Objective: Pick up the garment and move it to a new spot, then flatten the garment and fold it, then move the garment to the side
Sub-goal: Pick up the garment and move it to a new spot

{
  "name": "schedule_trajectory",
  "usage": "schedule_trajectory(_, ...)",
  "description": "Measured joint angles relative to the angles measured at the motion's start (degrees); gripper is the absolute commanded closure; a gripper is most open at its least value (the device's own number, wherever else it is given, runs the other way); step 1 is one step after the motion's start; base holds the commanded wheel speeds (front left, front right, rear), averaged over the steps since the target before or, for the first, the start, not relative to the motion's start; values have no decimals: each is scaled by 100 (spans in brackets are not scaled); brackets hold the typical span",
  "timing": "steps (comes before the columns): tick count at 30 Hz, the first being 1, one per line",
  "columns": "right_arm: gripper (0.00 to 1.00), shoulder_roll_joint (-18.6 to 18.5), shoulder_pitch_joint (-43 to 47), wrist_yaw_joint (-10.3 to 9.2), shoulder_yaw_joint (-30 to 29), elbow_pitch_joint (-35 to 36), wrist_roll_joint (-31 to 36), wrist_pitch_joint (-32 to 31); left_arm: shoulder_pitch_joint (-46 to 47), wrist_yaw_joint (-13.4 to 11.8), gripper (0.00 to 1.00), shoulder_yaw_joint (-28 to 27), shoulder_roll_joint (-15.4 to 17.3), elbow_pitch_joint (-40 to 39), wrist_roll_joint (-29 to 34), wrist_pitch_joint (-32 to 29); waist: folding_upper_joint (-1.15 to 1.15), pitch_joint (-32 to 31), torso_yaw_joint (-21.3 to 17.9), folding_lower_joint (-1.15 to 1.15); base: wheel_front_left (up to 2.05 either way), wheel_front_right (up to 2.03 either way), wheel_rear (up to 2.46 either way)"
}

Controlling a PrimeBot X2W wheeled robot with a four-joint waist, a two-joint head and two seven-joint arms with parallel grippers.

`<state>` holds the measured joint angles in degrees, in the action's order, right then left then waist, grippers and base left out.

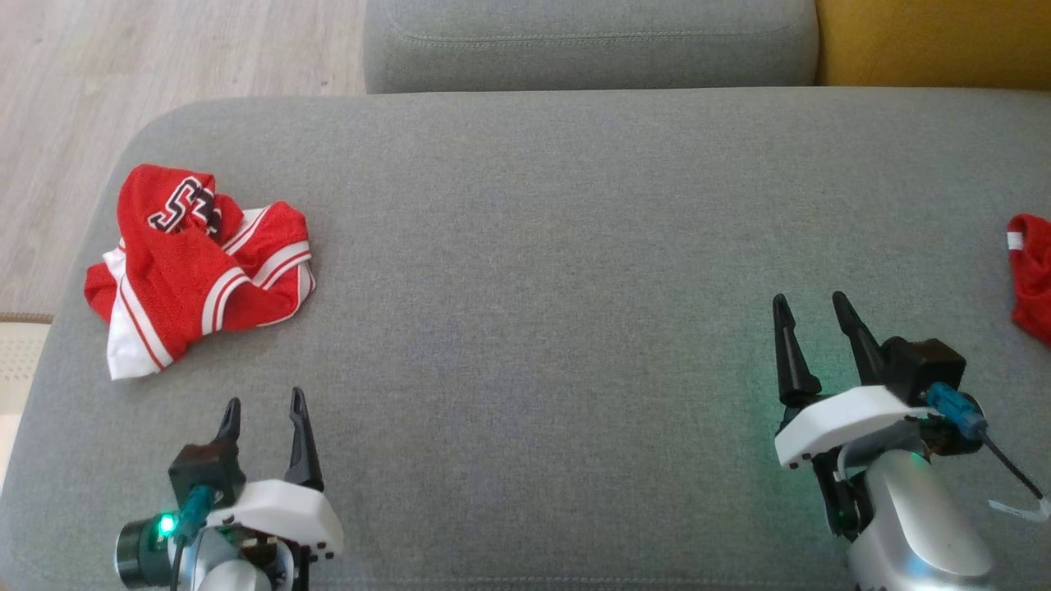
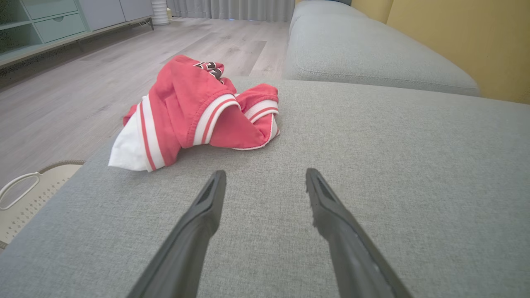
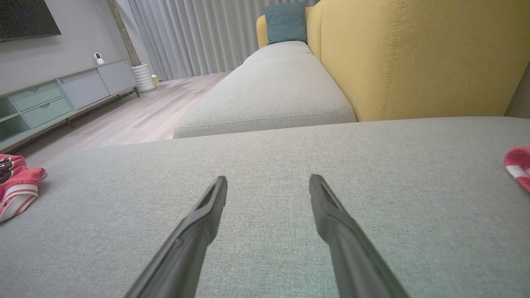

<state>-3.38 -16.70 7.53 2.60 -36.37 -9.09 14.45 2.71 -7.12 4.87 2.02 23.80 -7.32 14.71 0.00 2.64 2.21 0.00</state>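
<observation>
The crumpled garment point(image 1: 197, 267) lies at the sofa cushion's point(image 1: 534, 246) left end, just ahead of the left end effector point(image 1: 264, 402), which, like the right end effector point(image 1: 809, 298), hovers spread and empty, apparently poised for pickup.

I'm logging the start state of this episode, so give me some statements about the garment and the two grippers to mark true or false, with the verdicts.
1. The red garment lies crumpled on the left part of the grey cushion. True.
2. The left gripper holds the garment. False: its jaws stand open and empty, short of it.
3. The right gripper has its jaws open above bare cushion. True.
4. The garment is folded flat. False: it is bunched up.
5. Another red cloth lies on the cushion's right part. True.
</observation>
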Motion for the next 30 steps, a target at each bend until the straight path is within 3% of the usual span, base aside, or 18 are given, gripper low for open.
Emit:
schedule_trajectory(5,0,0,0,0,2,15,1,0,-7,0,0,7,1,-12,-9,-1,0,49,29,0,0,0,0)
schedule_trajectory(12,0,0,-3,0,147,40,-103,0,75,7,0,24,0,-40,-90,-1,0,163,423,0,0,0,0)
schedule_trajectory(30,0,4,-47,0,478,19,-201,0,65,-14,0,-576,0,-92,-91,-1,0,307,2471,0,0,0,0)
